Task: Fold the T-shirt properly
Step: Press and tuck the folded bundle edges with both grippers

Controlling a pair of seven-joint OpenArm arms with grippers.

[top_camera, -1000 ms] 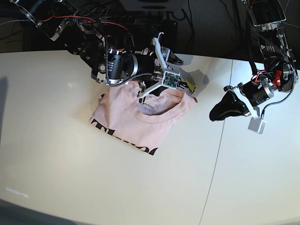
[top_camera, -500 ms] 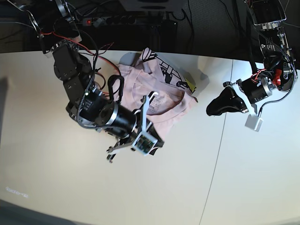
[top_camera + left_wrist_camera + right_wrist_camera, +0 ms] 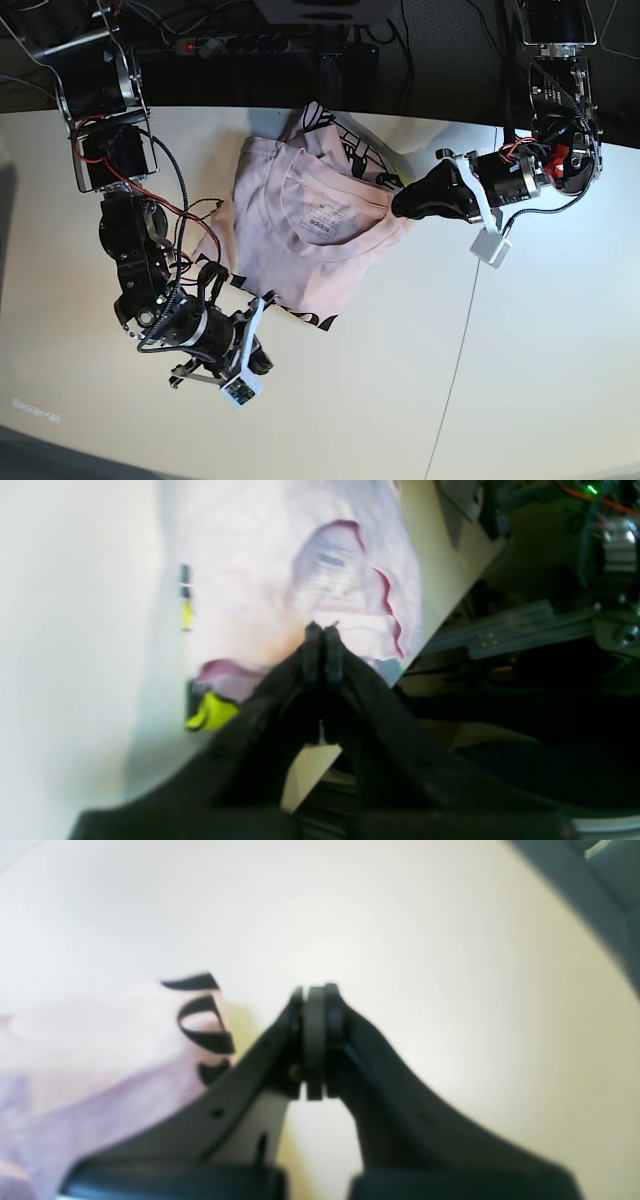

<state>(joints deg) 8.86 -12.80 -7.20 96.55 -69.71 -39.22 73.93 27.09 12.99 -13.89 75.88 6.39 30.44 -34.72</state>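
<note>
The pale pink T-shirt (image 3: pixel 300 250) lies crumpled on the table, collar and white neck label (image 3: pixel 321 222) facing up, black lettering along its near edge. My left gripper (image 3: pixel 400 208) is shut, its tips at the shirt's right edge by the yellow graphic (image 3: pixel 400 182). In the left wrist view the shut gripper (image 3: pixel 322 630) stands in front of the T-shirt (image 3: pixel 260 555) and neck label (image 3: pixel 327 575); nothing shows between the jaws. My right gripper (image 3: pixel 257 352) is shut over bare table just off the shirt's near corner. The right wrist view shows this gripper (image 3: pixel 315 990) beside the T-shirt (image 3: pixel 100 1055).
The white table (image 3: pixel 520 380) has a seam (image 3: pixel 460 340) running front to back, right of the shirt. Cables and a power strip (image 3: pixel 230 45) lie in the dark area behind the table's back edge.
My right gripper has swung from above the collar down to the shirt's near corner and shut. The left gripper has moved in to the shirt's right edge. The shirt's back part has come into view.
</note>
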